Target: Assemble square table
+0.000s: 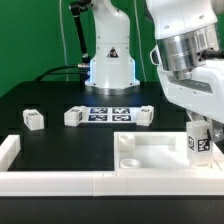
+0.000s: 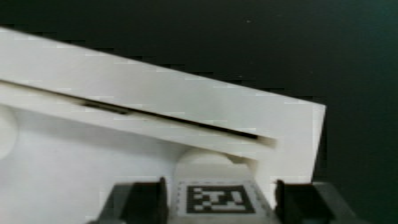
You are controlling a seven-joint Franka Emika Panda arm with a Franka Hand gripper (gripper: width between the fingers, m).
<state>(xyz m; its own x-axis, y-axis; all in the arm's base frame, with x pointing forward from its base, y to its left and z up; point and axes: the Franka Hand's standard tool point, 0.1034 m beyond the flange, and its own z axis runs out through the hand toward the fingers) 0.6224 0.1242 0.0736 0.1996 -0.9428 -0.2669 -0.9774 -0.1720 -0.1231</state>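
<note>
Upright leg (image 2: pixel 217 197), long axis vertical, sits clenched in jaws at tabletop (image 1: pixel 150 152) corner.

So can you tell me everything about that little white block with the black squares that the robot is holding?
The small white block leg looks like smooth plastic, with black-and-white square tags on the faces that show. It stands upright, pinched between the dark fingers of the gripper, at the corner of the large flat white square slab on the exterior view's right. Whether its bottom touches the slab cannot be told.
</note>
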